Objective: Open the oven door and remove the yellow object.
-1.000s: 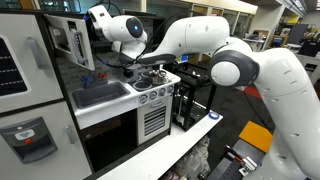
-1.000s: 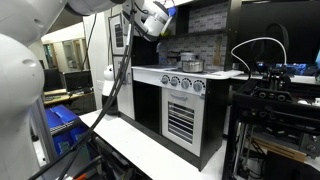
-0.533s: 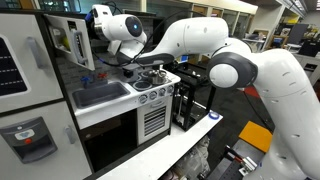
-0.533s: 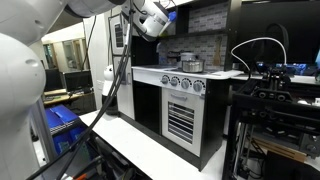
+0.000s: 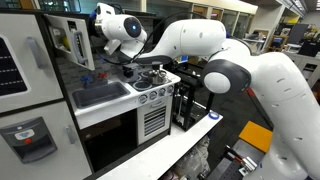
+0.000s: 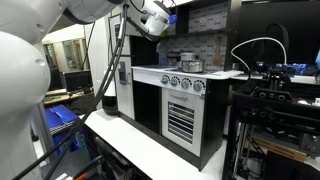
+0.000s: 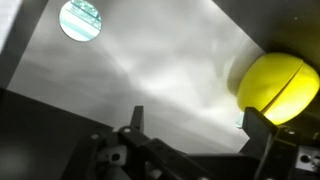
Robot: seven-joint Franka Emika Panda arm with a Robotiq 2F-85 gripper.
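In the wrist view my gripper point(image 7: 195, 128) is open inside a grey-walled cavity. Its two dark fingers stand wide apart with nothing between them. The yellow object point(image 7: 278, 86), an oval with a slit across it, lies at the right, just above and beyond the right fingertip point(image 7: 256, 122). In an exterior view the white arm point(image 5: 180, 40) reaches up left to the toy microwave, whose oven door point(image 5: 66, 42) with its dark window stands swung open. In another exterior view that door point(image 6: 119, 35) shows as a light panel beside the wrist. The yellow object shows inside the microwave in the first exterior view but is hidden in the second.
A round hole in the cavity's far wall shows the bright outside. Below the microwave are the toy sink point(image 5: 100, 93), a stove with a pot point(image 5: 150, 75), knobs point(image 5: 155, 95) and the large white oven door point(image 5: 110, 140) with a striped window. A black rack point(image 5: 195, 105) stands alongside.
The wrist has shifted slightly up and toward the microwave opening in both exterior views. The oven door stays open.
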